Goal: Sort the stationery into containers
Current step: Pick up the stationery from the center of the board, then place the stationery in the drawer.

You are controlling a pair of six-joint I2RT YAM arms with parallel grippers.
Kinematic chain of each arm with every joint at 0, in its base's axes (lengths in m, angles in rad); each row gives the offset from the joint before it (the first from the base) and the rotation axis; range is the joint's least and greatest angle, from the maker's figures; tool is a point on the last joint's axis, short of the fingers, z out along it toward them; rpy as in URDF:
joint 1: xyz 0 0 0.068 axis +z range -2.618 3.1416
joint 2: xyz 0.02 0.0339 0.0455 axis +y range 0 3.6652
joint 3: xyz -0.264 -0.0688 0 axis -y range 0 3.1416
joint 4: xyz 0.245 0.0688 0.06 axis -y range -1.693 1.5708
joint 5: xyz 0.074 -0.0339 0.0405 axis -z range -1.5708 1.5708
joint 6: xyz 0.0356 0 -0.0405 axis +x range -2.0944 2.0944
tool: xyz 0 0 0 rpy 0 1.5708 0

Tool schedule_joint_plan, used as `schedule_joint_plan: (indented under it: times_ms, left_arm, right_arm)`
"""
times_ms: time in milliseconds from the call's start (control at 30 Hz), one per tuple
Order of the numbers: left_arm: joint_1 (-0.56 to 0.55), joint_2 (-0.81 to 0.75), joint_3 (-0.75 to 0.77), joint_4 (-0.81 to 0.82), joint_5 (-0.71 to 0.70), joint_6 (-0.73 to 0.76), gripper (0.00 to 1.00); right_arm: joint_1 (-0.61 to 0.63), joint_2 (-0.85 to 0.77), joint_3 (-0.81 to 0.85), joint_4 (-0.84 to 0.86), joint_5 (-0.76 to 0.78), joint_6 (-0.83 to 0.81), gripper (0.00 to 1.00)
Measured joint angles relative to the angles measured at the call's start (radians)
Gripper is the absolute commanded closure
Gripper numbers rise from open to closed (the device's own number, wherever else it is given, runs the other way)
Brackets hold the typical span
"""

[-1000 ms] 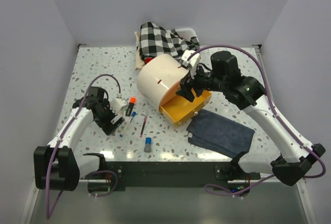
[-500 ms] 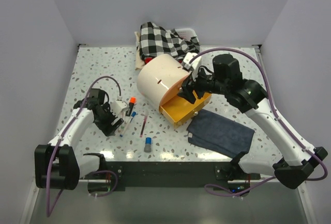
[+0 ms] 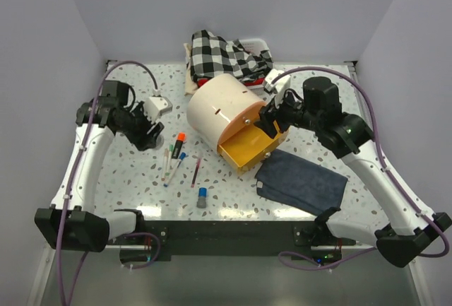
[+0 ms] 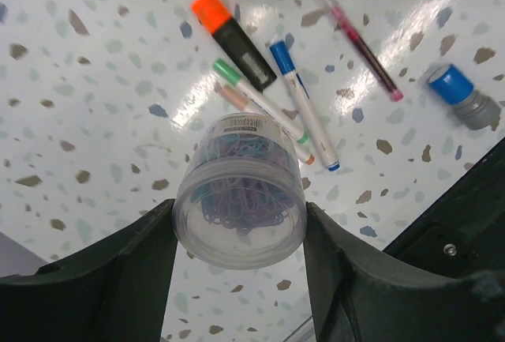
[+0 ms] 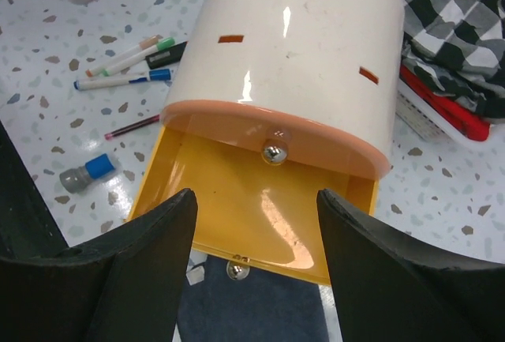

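Observation:
My left gripper (image 4: 239, 217) is shut on the small clear round pot (image 4: 239, 200) of paper clips and holds it above the table; in the top view the gripper (image 3: 150, 135) is left of the loose items. Below lie the orange-capped marker (image 4: 233, 32), thin pens (image 4: 302, 103), the dark red pencil (image 4: 360, 43) and the blue-capped tube (image 4: 460, 94). The cream drum cabinet (image 3: 220, 108) has its lowest yellow drawer (image 5: 252, 216) pulled open and empty. My right gripper (image 5: 254, 223) is open above that drawer, touching nothing.
The dark blue cloth (image 3: 302, 181) lies right of the drawer front. The checked fabric (image 3: 224, 53) sits in a white tray (image 3: 258, 40) behind the cabinet. Shiny silver knobs (image 5: 272, 152) show on the drawers. Walls close in the table on three sides.
My left arm has lifted from the table beside the pens and swung back with the pot. My right gripper has drawn slightly right, away from the drawer.

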Motion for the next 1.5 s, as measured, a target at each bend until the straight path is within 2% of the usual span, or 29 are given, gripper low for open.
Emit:
schedule_joint_plan:
  times_ms: [67, 167, 433, 533, 767, 867, 1067, 1500]
  left_arm:
    - [-0.006, 0.013, 0.129, -0.046, 0.040, 0.008, 0.88]
    - [-0.050, 0.020, 0.291, -0.091, 0.085, 0.017, 0.86]
    - [-0.261, 0.188, 0.745, -0.144, 0.234, -0.014, 0.85]
    - [-0.332, 0.248, 0.835, -0.143, 0.246, -0.013, 0.85]
    - [-0.655, 0.387, 0.874, -0.130, 0.168, -0.005, 0.87]
    - [-0.745, 0.452, 0.875, -0.121, 0.122, 0.000, 0.87]
    - [-0.801, 0.508, 0.875, -0.113, 0.043, 0.021, 0.82]
    - [-0.885, 0.570, 0.819, -0.126, -0.074, 0.129, 0.81]
  right_arm:
    - [-0.026, -0.004, -0.006, 0.006, 0.009, 0.010, 0.34]
    - [-0.068, -0.008, -0.021, 0.023, 0.039, 0.030, 0.34]
    - [-0.163, -0.013, -0.066, 0.043, 0.188, 0.078, 0.34]
    - [-0.183, -0.019, -0.088, 0.044, 0.217, 0.084, 0.34]
    - [-0.251, -0.050, -0.143, 0.043, 0.266, 0.098, 0.34]
    - [-0.282, -0.064, -0.163, 0.043, 0.277, 0.105, 0.34]
    - [-0.320, -0.124, -0.206, 0.031, 0.289, 0.117, 0.34]
    - [-0.345, -0.168, -0.266, 0.022, 0.284, 0.136, 0.34]
